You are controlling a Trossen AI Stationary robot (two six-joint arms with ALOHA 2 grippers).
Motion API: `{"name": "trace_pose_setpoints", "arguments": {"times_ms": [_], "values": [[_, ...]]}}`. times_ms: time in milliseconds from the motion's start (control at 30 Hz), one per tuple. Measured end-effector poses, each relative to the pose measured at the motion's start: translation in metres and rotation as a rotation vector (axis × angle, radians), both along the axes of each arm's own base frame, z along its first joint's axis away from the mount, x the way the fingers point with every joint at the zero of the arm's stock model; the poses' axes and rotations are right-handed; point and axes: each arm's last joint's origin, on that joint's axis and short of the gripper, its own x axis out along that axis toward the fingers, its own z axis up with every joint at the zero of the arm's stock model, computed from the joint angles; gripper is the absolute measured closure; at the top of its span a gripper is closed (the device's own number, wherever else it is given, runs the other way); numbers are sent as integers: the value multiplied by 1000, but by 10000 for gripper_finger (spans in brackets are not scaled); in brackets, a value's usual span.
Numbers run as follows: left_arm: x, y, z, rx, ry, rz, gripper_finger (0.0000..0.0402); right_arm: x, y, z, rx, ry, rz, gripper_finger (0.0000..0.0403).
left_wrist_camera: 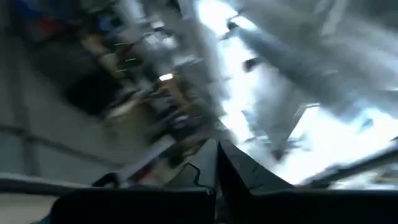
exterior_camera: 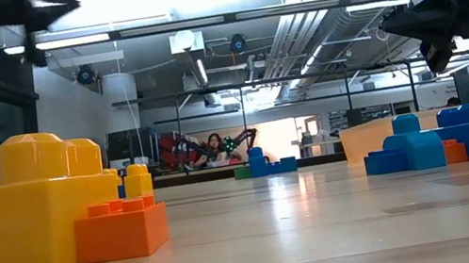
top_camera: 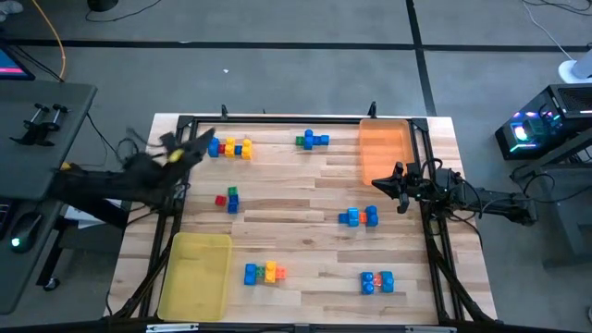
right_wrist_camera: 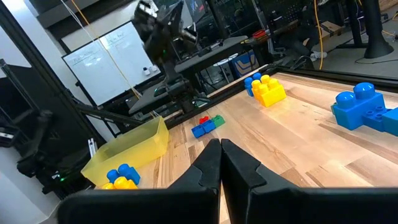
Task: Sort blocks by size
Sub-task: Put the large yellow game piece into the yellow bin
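Blocks (top_camera: 230, 148): scattered clusters on table (top_camera: 305, 222).
Left gripper (top_camera: 199, 148): fingers together, raised near far-left cluster.
Right gripper (top_camera: 387, 182): fingers together, beside orange tray (top_camera: 384, 148).

Both arms are shown raised, the left gripper (top_camera: 202, 141) at the far-left and the right gripper (top_camera: 388, 182) mid-right, fingers pressed together.

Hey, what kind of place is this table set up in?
Most likely a robotics lab or workshop. The low view shows exposed ceiling ducts and a long open room; the right wrist view shows a whiteboard; the high view shows a lit computer tower beside the wooden table.
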Motion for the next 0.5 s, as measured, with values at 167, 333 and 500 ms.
{"name": "trace_pose_setpoints", "arguments": {"times_ms": [167, 333, 500], "values": [[47, 44, 24, -99, 318, -6, 397, 0, 0, 0, 0, 0, 0, 402], [50, 105, -3, -482, 845, -79, 355, 0, 0, 0, 0, 0, 0, 402], [46, 147, -30, -696, 977, -137, 287, 0, 0, 0, 0, 0, 0, 402]]}}
